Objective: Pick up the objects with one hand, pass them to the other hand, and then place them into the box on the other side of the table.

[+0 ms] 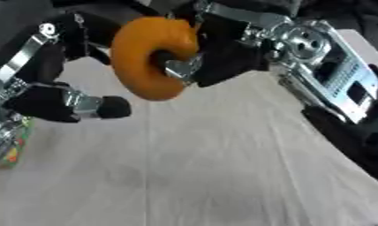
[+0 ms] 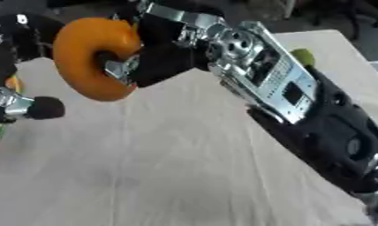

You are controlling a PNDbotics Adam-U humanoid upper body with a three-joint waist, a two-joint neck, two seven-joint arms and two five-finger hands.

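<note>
Pale tabletop (image 1: 223, 176) fills the lower frame. Upper centre, the right hand (image 1: 223, 57) has its fingers curled through an orange ring (image 1: 145, 57), held aloft. Upper left, the left hand (image 1: 61, 103) waits with fingers extended; it should probably close on the ring's free rim before the right lets go.

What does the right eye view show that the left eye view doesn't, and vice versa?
Only the right eye view: a small green object past the right forearm, and more of that arm toward the lower corner. Only the left eye view: more of the left hand and a colourful item at the left edge. Both: the right hand curled through the orange ring, above the pale table.
</note>
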